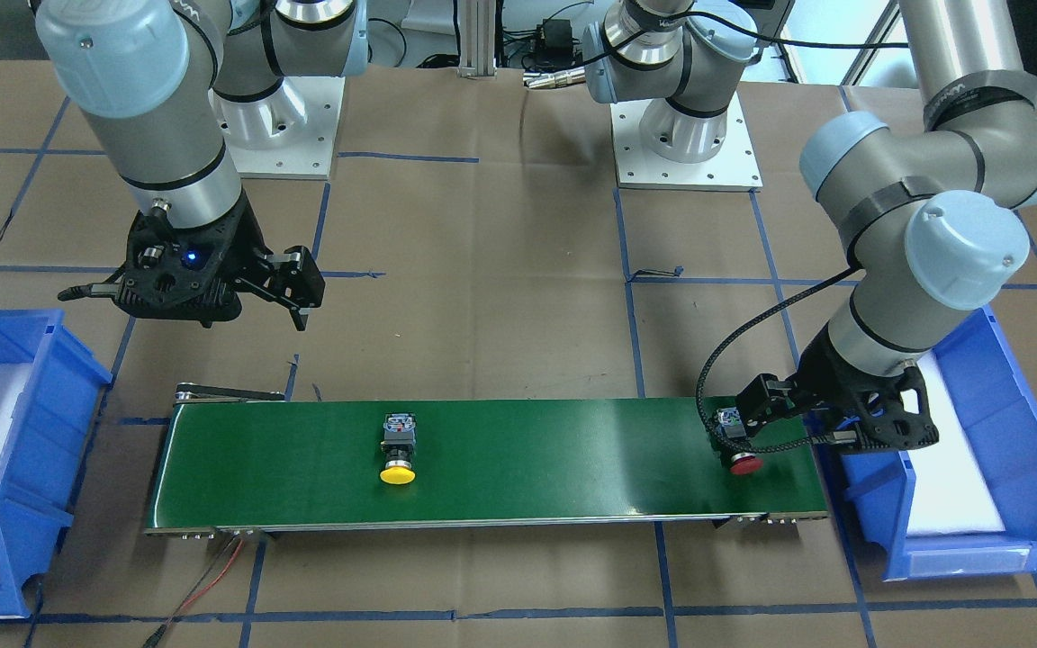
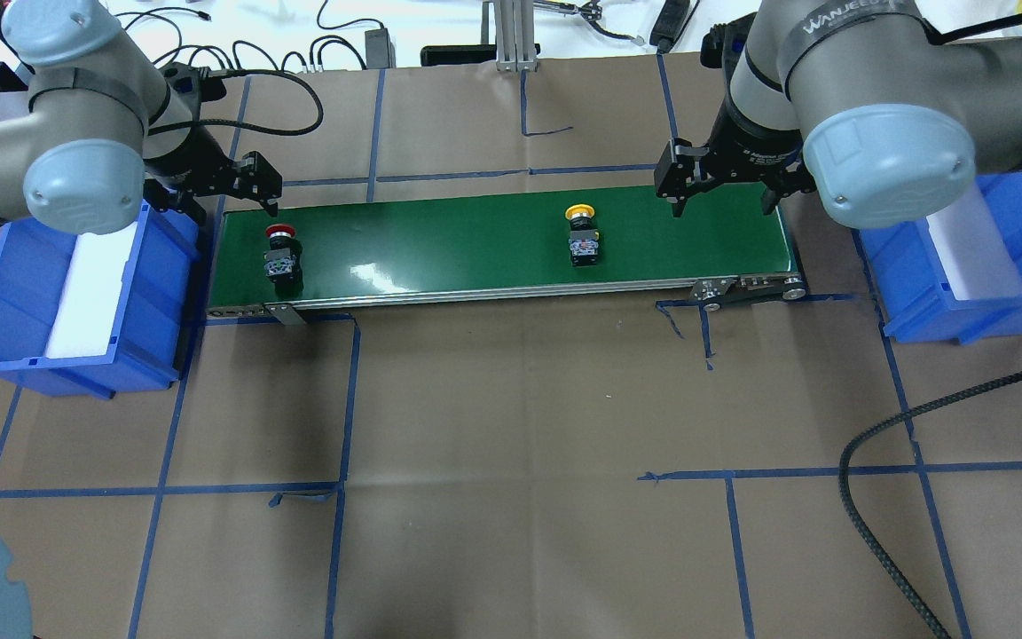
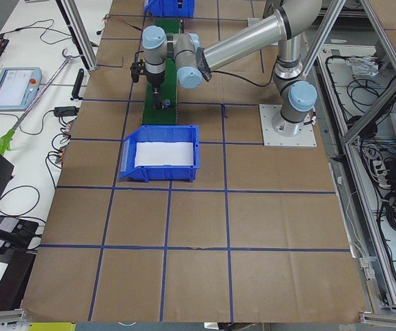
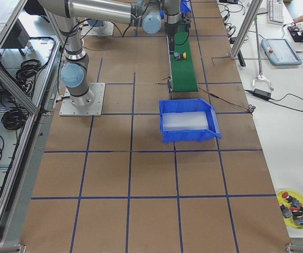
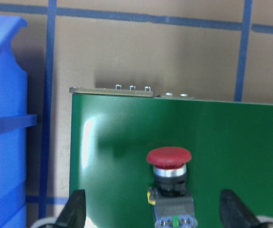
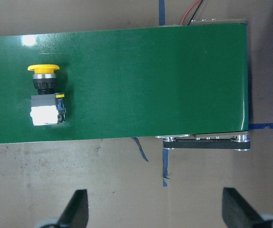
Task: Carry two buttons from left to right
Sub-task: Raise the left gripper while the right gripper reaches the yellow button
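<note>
Open green belt (image 2: 458, 244) around both buttons. Two buttons: red button (image 2: 282, 253) near the belt's left end, below the wide-spread fingers of the left gripper (image 5: 155, 211) (no contact visible); yellow button (image 2: 582, 235) right of belt middle. Right gripper (image 6: 158, 209) spread, empty, hovering near the belt's right end. Two bins: left bin (image 2: 156, 293) and right bin (image 2: 906, 293), one past each belt end. Red button's body cut off in the left wrist view.

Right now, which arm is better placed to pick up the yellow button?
Right. The yellow button lies on the right half of the belt, nearest the open right gripper; the left gripper is at the red button, far left.
</note>
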Tool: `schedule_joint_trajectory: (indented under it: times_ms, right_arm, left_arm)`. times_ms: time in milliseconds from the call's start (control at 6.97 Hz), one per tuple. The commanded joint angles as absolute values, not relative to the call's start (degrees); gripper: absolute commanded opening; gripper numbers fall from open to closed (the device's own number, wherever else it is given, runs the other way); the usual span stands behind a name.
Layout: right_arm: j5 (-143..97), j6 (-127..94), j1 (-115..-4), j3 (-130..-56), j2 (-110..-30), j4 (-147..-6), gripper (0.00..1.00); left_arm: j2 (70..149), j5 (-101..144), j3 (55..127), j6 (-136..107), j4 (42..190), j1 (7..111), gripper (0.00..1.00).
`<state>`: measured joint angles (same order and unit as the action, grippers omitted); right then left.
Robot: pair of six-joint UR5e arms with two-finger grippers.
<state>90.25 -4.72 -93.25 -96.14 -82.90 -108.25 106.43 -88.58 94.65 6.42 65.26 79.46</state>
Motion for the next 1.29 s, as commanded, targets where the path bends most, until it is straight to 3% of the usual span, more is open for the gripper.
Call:
schedule_joint_trajectory:
  times_ms: [0,574,1147]
  right_arm:
    - [89.4,-4.7,-93.2,-95.3,-80.1,-113.3,1.00]
    - [82.7,-4.7,-91.8,-91.9,-70.0,-117.4,1.00]
    - [80.9,-5.4,-90.2,-92.3,-68.8,-117.8,1.00]
  left_arm:
    - [102.2,-88.8,90.1,5.7,76.9,81.2,1.00]
    - [94.5,-88.9,90.0,3.3,85.2,86.1,1.00]
    - [92.6,-88.9,90.5,3.5,86.6,86.2,1.00]
